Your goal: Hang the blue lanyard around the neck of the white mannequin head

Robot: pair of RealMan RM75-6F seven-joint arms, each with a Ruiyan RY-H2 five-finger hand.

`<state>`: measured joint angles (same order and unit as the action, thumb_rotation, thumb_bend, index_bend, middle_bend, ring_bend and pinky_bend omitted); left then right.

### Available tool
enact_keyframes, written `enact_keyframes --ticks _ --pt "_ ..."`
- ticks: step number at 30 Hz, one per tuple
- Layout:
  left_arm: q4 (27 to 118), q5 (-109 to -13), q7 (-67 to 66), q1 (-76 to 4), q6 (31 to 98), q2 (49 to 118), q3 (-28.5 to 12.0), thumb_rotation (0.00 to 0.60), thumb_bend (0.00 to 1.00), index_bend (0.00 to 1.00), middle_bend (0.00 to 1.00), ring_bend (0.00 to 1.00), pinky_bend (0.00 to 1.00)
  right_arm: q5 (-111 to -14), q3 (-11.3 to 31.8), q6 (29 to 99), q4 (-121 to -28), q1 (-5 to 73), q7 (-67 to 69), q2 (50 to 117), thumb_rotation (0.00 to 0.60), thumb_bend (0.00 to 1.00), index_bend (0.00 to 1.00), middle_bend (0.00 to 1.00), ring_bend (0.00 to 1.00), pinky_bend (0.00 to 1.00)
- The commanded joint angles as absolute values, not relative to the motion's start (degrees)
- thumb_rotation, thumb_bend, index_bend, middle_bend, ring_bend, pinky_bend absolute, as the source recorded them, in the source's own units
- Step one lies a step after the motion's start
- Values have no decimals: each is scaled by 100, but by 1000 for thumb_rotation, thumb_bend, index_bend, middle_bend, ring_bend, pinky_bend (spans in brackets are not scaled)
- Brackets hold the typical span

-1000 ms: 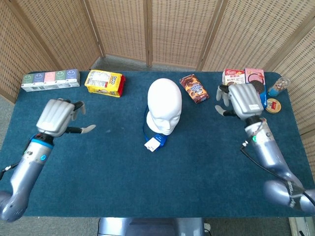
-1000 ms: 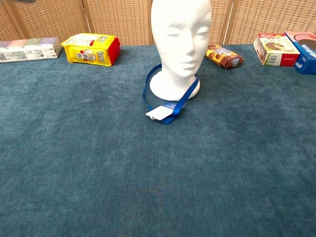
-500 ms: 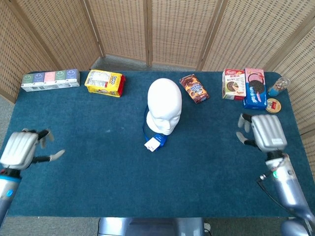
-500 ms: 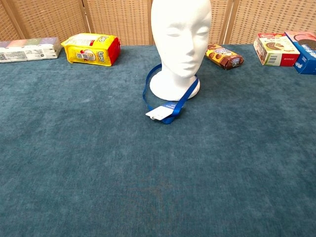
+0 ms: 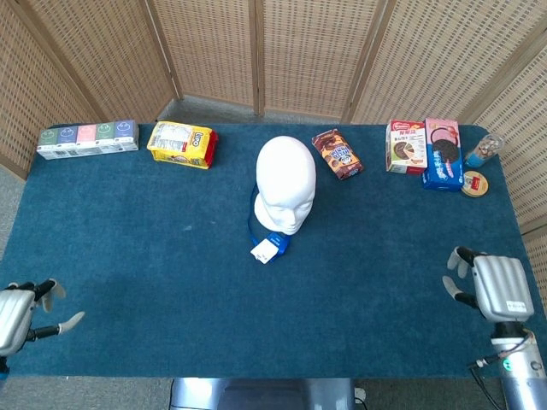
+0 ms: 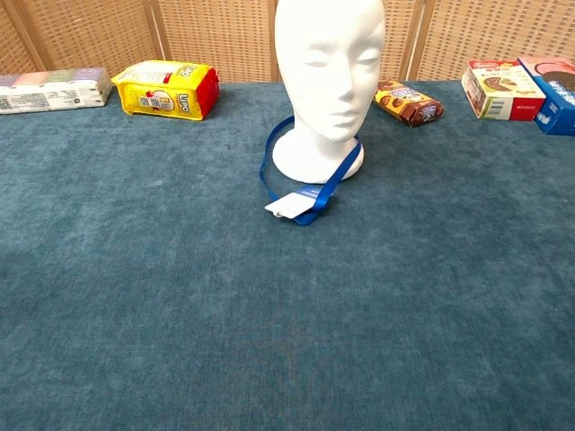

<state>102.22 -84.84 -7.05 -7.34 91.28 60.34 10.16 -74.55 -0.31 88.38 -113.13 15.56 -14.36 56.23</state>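
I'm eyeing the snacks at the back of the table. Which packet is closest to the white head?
The brown cookie packet, lying just behind the white head toward its right. The yellow packet sits farther off to the left, and the boxes farther right.

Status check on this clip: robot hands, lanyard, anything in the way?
Left robot hand and right robot hand open, empty, at near table corners. Blue lanyard looped around white mannequin head at its base. Nothing in the way.

Blue lanyard (image 6: 305, 184) loops around the upright white mannequin head's (image 6: 329, 63) base.
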Motion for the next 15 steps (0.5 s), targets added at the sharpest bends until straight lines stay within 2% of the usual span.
enact_keyframes --ticks 1,15 --pt "10110 -8557 -624 -512 9189 6204 1082 262 130 487 646 561 480 -7659 -163 9039 -11141 1282 -1357 5817 600 307 534 626 693 818" --pt "9674 -8770 -576 72 9169 6656 1189 258 130 486 646 562 458 -8116 -370 9554 -10452 396 -1076 6366 600 307 534 625 691 816"
